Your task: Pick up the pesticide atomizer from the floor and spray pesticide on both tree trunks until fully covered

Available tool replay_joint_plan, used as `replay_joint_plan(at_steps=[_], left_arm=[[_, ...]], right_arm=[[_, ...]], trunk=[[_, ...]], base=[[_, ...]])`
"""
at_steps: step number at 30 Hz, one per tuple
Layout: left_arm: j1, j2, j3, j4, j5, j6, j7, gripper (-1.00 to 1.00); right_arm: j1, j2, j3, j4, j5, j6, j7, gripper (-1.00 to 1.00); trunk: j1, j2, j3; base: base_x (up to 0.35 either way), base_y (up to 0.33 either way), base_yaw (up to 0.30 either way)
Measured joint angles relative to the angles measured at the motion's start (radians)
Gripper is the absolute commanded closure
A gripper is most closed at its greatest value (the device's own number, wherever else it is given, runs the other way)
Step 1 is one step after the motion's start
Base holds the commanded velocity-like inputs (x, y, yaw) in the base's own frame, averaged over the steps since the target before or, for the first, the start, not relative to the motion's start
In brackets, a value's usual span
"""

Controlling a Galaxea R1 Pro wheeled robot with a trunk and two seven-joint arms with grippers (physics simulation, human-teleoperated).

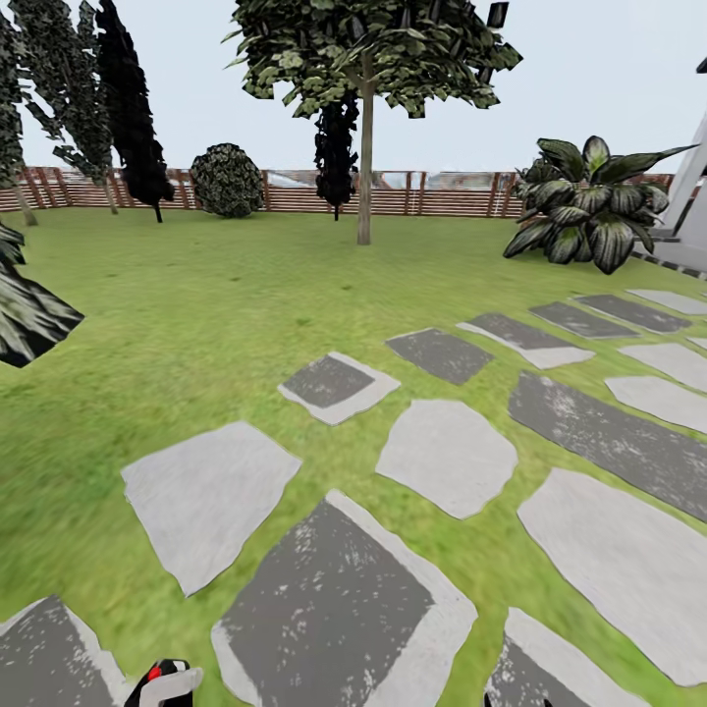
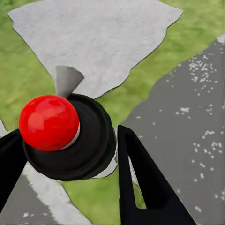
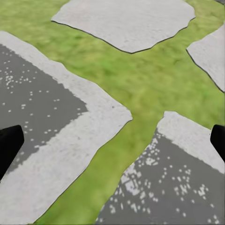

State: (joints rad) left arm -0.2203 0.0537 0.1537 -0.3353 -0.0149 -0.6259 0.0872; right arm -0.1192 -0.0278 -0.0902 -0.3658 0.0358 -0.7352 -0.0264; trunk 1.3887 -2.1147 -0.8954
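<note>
In the left wrist view the pesticide atomizer (image 2: pixel 70 140), black with a round red nozzle top, sits between the two black fingers of my left gripper (image 2: pixel 68 133), which is shut on it. Its top also peeks up at the head view's lower left edge as the atomizer (image 1: pixel 160 679). One tree (image 1: pixel 365 59) with a broad green-white canopy stands far ahead on the lawn. Its straight grey-brown tree trunk (image 1: pixel 364 167) is bare. My right gripper (image 3: pixel 112 140) hangs open over slabs and grass with nothing between its fingers.
Grey stepping slabs (image 1: pixel 447 457) cross the grass from the near foreground to the right. A brown slat fence (image 1: pixel 295 193) closes the far side, with black cypress-like trees (image 1: pixel 133 108), a round bush (image 1: pixel 227 180) and a broad-leaved plant (image 1: pixel 589 201). Dark leaves (image 1: pixel 29 319) jut in at the left.
</note>
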Motion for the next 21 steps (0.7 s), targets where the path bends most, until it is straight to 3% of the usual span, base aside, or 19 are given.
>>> replay_joint_plan(at_steps=[21], left_arm=[[0.0, 0.0, 0.0, 0.0, 0.0, 0.0, 0.0, 1.0]], right_arm=[[0.0, 0.0, 0.0, 0.0, 0.0, 0.0, 0.0, -1.0]], trunk=[[0.0, 0.0, 0.0]], base=[[0.339, 0.0, 0.0]])
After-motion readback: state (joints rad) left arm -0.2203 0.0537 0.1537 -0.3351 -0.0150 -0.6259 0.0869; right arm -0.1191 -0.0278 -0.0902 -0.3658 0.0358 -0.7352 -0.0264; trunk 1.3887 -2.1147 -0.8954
